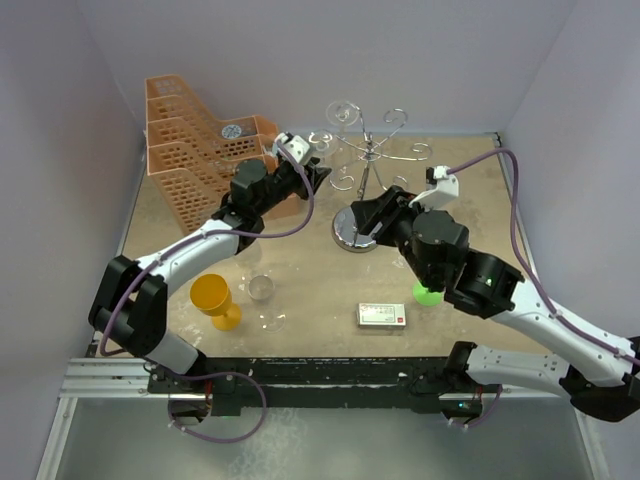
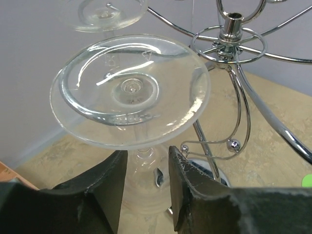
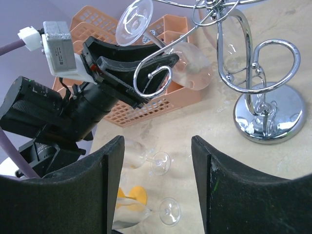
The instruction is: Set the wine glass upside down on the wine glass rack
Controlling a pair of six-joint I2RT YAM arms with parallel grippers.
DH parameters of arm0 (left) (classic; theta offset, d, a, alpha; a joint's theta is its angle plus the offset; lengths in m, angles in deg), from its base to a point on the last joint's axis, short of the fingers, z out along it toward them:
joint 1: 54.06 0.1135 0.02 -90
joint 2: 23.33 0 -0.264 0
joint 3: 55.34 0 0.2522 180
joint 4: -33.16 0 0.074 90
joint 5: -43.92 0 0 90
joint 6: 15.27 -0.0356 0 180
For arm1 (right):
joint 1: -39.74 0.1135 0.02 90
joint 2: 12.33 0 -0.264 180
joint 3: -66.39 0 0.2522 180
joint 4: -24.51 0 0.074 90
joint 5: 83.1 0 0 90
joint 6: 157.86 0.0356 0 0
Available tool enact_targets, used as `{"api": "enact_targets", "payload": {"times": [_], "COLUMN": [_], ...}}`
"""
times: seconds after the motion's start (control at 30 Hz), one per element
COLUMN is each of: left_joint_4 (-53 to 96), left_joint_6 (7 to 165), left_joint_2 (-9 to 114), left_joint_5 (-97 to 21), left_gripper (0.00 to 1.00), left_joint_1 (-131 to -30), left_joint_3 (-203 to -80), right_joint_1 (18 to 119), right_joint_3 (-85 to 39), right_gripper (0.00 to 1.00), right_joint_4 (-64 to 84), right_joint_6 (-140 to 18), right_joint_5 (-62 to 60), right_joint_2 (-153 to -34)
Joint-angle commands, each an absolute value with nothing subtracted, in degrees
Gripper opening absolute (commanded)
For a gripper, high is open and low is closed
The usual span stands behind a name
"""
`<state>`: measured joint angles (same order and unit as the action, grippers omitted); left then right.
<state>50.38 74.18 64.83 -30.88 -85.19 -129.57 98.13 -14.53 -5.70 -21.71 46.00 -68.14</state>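
wine glass (image 2: pixel 131 90): clear, inverted, round foot | left hand (image 2: pixel 148 156) parted around stem | right hand (image 3: pixel 156 144) spread, empty

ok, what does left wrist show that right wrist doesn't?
Left wrist only: the stem of the clear upside-down wine glass standing free inside the open left gripper, plus a green object at the edge.
Right wrist only: yellow goblet, loose clear glasses on the table, open right gripper.
Both: that glass, the left gripper, the orange plastic lattice basket and the shiny chrome wire rack.
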Motion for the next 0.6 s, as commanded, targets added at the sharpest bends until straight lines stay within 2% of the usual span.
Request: {"api": "enact_targets", "payload": {"times": [0.0, 0.17, 0.43, 0.57], "left_joint_4": [46.87, 36.95, 17.90, 5.37], "left_joint_6": [75.73, 79.22, 90.29, 94.03], "left_joint_2": [60.50, 55.22, 40.14, 34.24], "left_joint_5": [-30.31, -36.88, -54.78, -57.67], "left_gripper": [0.43, 0.53, 0.59, 0.62], "left_joint_1": [-85.17, -85.17, -85.17, -85.19], "left_joint_3": [-131.76, -132.89, -130.95, -132.64], "right_joint_1": [98.02, 98.02, 98.02, 98.02], "right_joint_3": [-14.78, -14.90, -13.62, -13.49], "right_gripper": [0.60, 0.63, 0.67, 0.67], "right_joint_4": [-4.30, -4.54, -2.82, -3.25], "right_joint_6": [-21.31, -22.41, -25.49, -26.97], "right_joint_5": [44.59, 43.38, 43.76, 42.35], "right_joint_2": [-66.26, -64.46, -62.98, -63.41]}}
